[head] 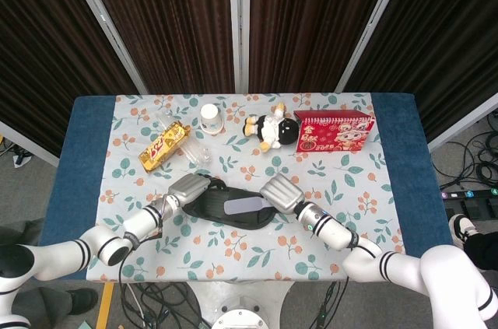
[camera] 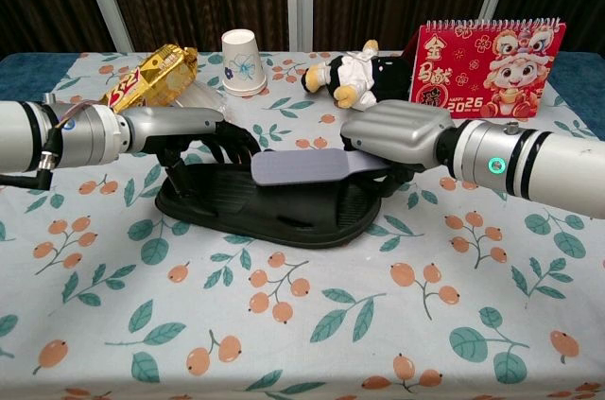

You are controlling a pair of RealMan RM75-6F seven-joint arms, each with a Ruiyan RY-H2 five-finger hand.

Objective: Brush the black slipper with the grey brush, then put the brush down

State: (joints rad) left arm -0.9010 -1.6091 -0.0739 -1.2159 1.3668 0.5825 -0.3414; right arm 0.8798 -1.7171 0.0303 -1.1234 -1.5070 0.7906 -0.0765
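My right hand [camera: 402,138] grips the grey brush [camera: 302,166] by its handle over the slipper [camera: 269,203]; my left hand [camera: 194,131] pins the slipper's heel, since its light, flexible rubber would likely slide.

We cannot see the bristles of the grey brush [camera: 301,166]; its handle end hides inside the right hand [camera: 397,133]. The left hand [camera: 180,128] covers the black slipper's [camera: 274,206] far end at middle left. Both arms run off the chest view's side edges.
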